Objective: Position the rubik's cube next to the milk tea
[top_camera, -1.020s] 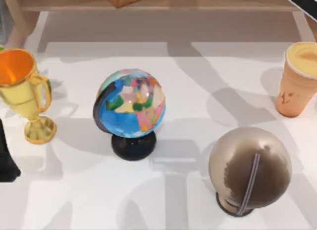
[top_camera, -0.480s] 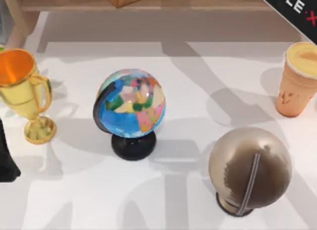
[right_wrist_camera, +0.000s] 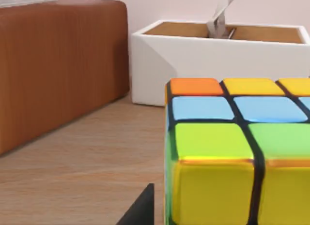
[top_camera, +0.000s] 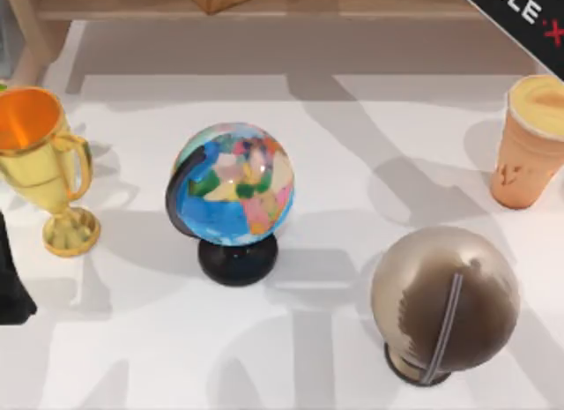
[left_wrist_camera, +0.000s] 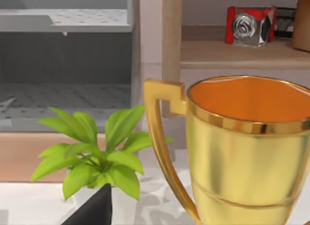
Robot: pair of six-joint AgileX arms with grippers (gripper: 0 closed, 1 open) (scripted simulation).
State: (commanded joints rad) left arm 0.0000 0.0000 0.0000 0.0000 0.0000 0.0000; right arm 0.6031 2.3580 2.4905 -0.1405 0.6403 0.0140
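The rubik's cube (right_wrist_camera: 232, 152), with orange, yellow, blue and green squares in a black grid, rests on a wooden shelf board (right_wrist_camera: 82, 162) and looms very close in the right wrist view. A dark part of my right gripper (right_wrist_camera: 141, 210) sits just beside the cube's near edge. My right arm (top_camera: 520, 13) reaches over the shelf at the top view's back right corner. The milk tea (top_camera: 533, 145), an orange cup with a cream top, stands on the white table at the far right. My left arm (top_camera: 11, 287) is parked at the left edge, facing the trophy.
A gold trophy (top_camera: 40, 163) stands at the left, a colourful globe (top_camera: 233, 185) in the middle and a bronze globe (top_camera: 443, 300) at the front right. Near the cube on the shelf are a white box (right_wrist_camera: 218, 55) and a brown block (right_wrist_camera: 53, 60). A green plant (left_wrist_camera: 92, 157) is beside the trophy.
My right arm pushed further in over the shelf at the back right corner a second ago, then held still. The table objects have not moved.
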